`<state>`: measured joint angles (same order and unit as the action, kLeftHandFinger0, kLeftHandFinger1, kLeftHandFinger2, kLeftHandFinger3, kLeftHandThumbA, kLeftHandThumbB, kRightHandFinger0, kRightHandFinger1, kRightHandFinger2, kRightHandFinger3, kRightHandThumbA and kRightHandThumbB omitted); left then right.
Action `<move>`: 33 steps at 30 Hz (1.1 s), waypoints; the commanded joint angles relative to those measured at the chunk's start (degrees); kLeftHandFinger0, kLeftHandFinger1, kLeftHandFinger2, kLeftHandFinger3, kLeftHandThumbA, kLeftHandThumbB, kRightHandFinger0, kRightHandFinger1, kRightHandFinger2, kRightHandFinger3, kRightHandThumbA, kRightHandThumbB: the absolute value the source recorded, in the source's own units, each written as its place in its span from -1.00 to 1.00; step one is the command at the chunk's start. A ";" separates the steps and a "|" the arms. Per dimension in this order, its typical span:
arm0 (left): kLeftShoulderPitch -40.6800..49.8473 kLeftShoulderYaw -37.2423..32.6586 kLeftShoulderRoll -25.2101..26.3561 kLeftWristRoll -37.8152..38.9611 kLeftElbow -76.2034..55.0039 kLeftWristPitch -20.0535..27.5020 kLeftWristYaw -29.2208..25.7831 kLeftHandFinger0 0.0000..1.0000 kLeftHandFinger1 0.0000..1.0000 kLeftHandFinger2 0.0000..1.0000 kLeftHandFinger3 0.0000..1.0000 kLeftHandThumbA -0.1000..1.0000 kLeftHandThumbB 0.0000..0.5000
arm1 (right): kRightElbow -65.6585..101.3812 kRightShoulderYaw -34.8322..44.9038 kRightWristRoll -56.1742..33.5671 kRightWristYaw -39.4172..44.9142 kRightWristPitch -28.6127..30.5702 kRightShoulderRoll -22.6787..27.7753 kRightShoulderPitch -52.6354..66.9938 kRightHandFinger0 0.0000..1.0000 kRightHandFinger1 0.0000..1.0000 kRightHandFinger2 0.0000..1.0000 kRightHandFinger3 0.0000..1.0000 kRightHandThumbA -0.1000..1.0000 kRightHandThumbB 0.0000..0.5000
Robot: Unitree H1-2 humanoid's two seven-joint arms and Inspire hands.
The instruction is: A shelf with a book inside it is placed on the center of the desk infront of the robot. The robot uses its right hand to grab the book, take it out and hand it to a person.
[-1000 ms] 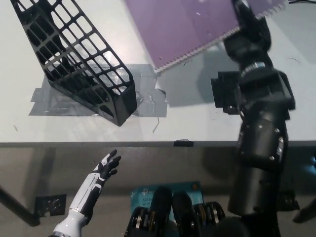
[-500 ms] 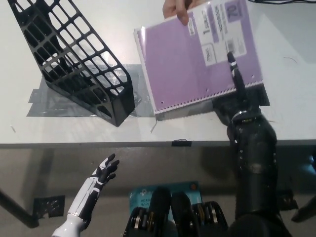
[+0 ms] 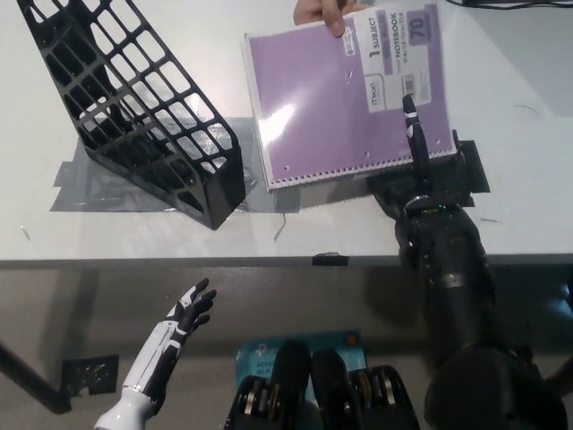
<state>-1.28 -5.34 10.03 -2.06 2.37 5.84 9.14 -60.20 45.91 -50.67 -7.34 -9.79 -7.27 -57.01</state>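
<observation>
One white desk [image 3: 134, 228], grey tape patches under one black mesh shelf [image 3: 143, 107], now without its book. One purple notebook [image 3: 345, 98] held above the desk, right robot hand [image 3: 421, 175] beneath its lower edge, one finger over the cover; a person's hand [image 3: 320, 12] grips the top. Left robot hand [image 3: 188, 309] spread, below the desk edge.

The desk [image 3: 134, 228] has a pale, matte top. A black wire-grid shelf [image 3: 134, 112] stands on it at left, tilted, seated on strips of grey tape [image 3: 98, 193]. A black patch [image 3: 470, 170] lies flat on the surface at right, near the front edge.
</observation>
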 commanded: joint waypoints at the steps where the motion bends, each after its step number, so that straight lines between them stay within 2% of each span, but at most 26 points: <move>1: -1.16 0.68 0.63 0.31 -1.77 0.52 0.26 1.00 1.00 1.00 1.00 1.00 0.10 | 5.01 -4.56 -0.11 15.97 0.71 -0.90 2.10 1.00 1.00 1.00 1.00 1.00 0.51; 3: -1.08 0.70 0.65 0.31 -1.79 0.50 0.25 1.00 1.00 1.00 1.00 1.00 0.08 | 10.79 -8.32 1.01 20.44 -0.19 -1.25 3.62 1.00 1.00 1.00 1.00 1.00 0.66; 7: -1.18 0.94 0.99 0.45 -1.42 1.31 0.32 1.00 1.00 1.00 1.00 1.00 0.02 | 23.76 -13.27 -0.16 23.01 -2.67 -2.19 5.95 1.00 1.00 1.00 1.00 1.00 0.84; 11: -1.01 0.96 1.09 0.27 -1.81 0.92 0.30 1.00 1.00 1.00 1.00 1.00 0.07 | 36.11 -17.40 -0.74 21.94 -4.16 -2.92 8.40 1.00 1.00 1.00 1.00 1.00 0.80; 12: -1.05 1.11 1.04 0.64 -1.68 0.74 0.34 1.00 1.00 1.00 1.00 1.00 0.05 | 44.30 -19.55 -1.37 20.39 -5.39 -3.22 9.66 1.00 1.00 1.00 1.00 1.00 0.87; 15: -1.09 1.23 0.93 0.89 -1.46 0.95 0.29 1.00 1.00 1.00 1.00 1.00 0.00 | 54.92 -22.54 -1.87 18.56 -7.16 -2.99 11.95 1.00 1.00 1.00 1.00 1.00 0.82; 17: -1.24 1.49 1.09 0.94 -1.71 0.74 0.17 1.00 1.00 1.00 1.00 1.00 -0.04 | 66.22 -25.94 -0.88 16.70 -8.62 -1.76 14.62 1.00 1.00 1.00 1.00 1.00 0.82; 21: -1.24 1.47 1.19 0.68 -1.83 0.89 0.10 1.00 1.00 1.00 1.00 1.00 -0.07 | 76.83 -28.83 1.35 15.40 -9.10 0.17 17.84 1.00 1.00 1.00 1.00 1.00 0.85; 22: -1.23 1.46 1.20 0.65 -1.89 0.89 0.10 1.00 1.00 1.00 1.00 1.00 -0.09 | 78.72 -29.44 1.87 15.42 -9.08 0.63 18.55 1.00 1.00 1.00 1.00 0.97 0.97; 23: -1.22 1.47 1.18 0.72 -1.95 0.80 0.13 1.00 1.00 1.00 1.00 1.00 -0.09 | 83.73 -30.94 2.87 15.14 -9.90 1.63 20.84 1.00 1.00 1.00 1.00 1.00 0.89; 25: -1.58 1.57 1.26 0.87 -1.76 0.71 0.20 1.00 1.00 1.00 1.00 1.00 -0.05 | 87.94 -32.29 4.04 15.15 -10.48 2.44 23.22 1.00 1.00 1.00 1.00 1.00 0.89; 30: -2.11 1.58 1.52 0.52 -1.32 0.89 0.18 1.00 1.00 1.00 1.00 1.00 -0.02 | 97.02 -36.77 6.08 18.27 -10.26 4.30 32.66 1.00 1.00 1.00 1.00 1.00 0.99; 31: -2.13 1.57 1.51 0.42 -1.21 1.03 0.13 1.00 1.00 1.00 1.00 1.00 0.00 | 97.69 -38.04 8.40 19.86 -9.16 5.00 35.14 1.00 1.00 1.00 1.00 1.00 0.94; 33: -1.40 1.23 1.37 0.14 -1.14 1.44 0.16 1.00 1.00 1.00 1.00 1.00 -0.01 | 98.76 -41.17 14.29 23.44 -6.01 6.29 42.57 1.00 1.00 1.00 1.00 1.00 0.99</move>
<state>-1.30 -5.39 10.03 -2.39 2.60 5.63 9.12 -2.96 24.51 -50.09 3.78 -13.77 -8.08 -30.39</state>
